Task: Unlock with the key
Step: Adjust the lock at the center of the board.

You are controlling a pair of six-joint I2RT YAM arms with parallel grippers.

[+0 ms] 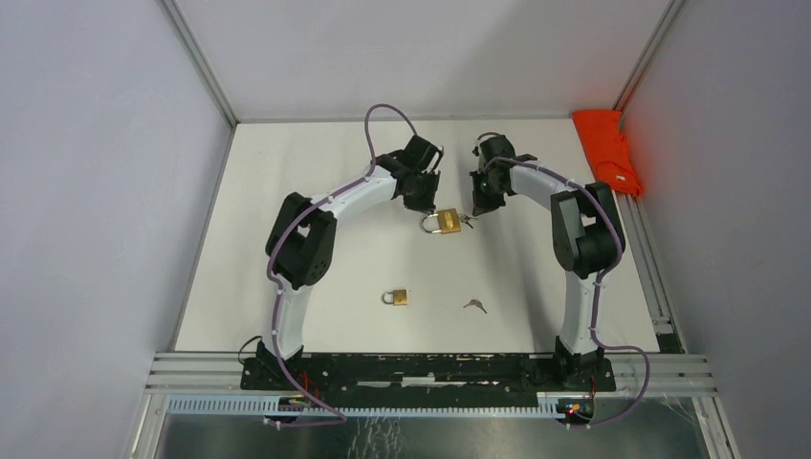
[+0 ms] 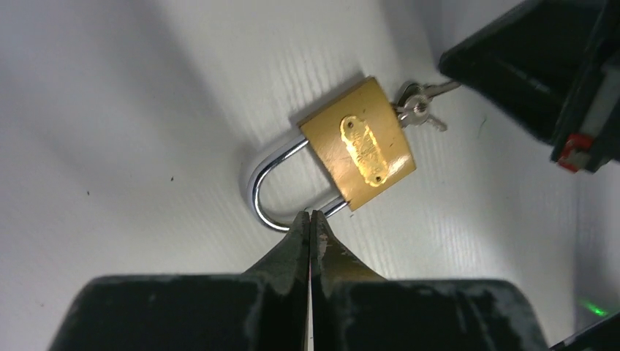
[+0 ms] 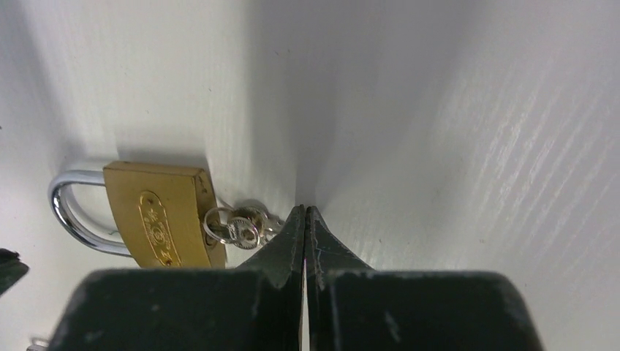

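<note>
A large brass padlock (image 1: 441, 223) lies flat on the white table with its steel shackle closed. A key on a ring with other keys (image 1: 466, 221) sits in its keyhole end. In the left wrist view the padlock (image 2: 360, 142) lies just beyond my left gripper (image 2: 311, 216), which is shut and empty, tips at the shackle's (image 2: 256, 183) near leg. In the right wrist view my right gripper (image 3: 304, 210) is shut and empty, tips just right of the keys (image 3: 237, 225) beside the padlock (image 3: 164, 216).
A smaller brass padlock (image 1: 397, 297) and a pair of loose keys (image 1: 474, 306) lie nearer the arm bases. An orange cloth (image 1: 609, 148) lies at the back right corner. White walls enclose the table on three sides.
</note>
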